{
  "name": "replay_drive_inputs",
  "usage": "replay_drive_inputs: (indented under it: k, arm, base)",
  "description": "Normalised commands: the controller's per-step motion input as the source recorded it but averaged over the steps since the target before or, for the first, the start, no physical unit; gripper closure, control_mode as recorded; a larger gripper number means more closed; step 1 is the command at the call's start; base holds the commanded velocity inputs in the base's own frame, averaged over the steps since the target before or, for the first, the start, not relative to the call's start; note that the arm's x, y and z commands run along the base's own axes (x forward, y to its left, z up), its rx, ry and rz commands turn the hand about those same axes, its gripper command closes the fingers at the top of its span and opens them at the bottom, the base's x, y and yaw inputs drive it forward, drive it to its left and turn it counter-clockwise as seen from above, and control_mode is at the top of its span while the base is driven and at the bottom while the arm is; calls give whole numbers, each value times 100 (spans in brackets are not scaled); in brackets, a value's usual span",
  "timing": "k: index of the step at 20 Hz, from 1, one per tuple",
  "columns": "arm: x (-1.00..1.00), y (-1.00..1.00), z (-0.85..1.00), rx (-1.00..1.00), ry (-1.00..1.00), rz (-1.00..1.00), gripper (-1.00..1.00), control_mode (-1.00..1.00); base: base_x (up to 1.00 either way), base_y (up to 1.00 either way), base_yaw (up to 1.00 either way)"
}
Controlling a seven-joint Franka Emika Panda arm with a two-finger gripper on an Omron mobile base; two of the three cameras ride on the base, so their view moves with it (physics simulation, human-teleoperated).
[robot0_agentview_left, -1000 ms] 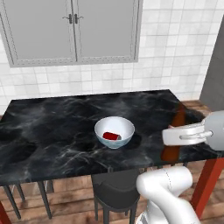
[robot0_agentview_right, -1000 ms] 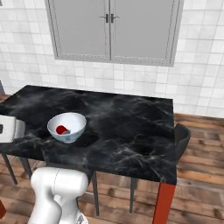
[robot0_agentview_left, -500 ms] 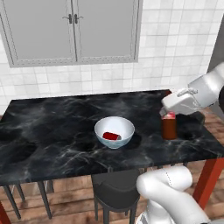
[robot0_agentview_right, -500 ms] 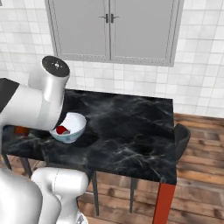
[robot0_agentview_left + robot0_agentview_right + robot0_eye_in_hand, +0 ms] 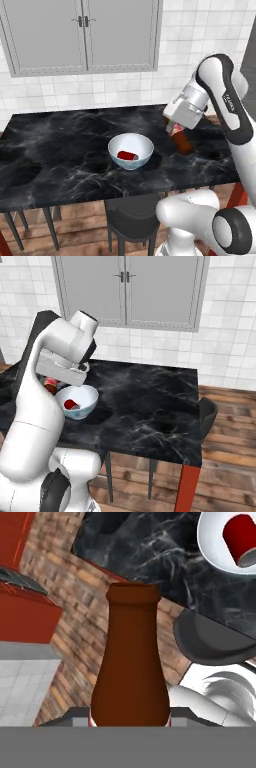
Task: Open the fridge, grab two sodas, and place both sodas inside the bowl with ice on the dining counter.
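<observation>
Carrying second soda to bowl (image 5: 131, 150).
Jaws (image 5: 176, 131) gripping bottle (image 5: 183, 141), can (image 5: 126, 155) already in; next, across and release.

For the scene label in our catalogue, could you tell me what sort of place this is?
It looks like a simulated home kitchen with a dining area: grey wall cabinets over white tiled walls, a black marble dining counter holding a white bowl, and a dark chair on a wooden floor.

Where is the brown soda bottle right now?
In the left base view the brown soda bottle hangs tilted in the gripper, above the dining counter, right of the bowl.
</observation>
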Motion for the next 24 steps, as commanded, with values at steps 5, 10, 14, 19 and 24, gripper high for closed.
replay_drive_inputs:
  k: [5,10,14,19,24]
  arm:
    - [34,2,-33,-25,7,32,100,-100]
    - [12,26,-30,-23,0,23,100,-100]
    - [8,46,-28,-19,-3,13,100,-100]
    - [8,23,-19,-10,-6,12,100,-100]
    - [22,1,-22,-3,-13,12,100,-100]
  base:
    - [0,0,0]
    - [0,0,0]
    - [0,0,0]
    - [0,0,0]
    - [0,0,0]
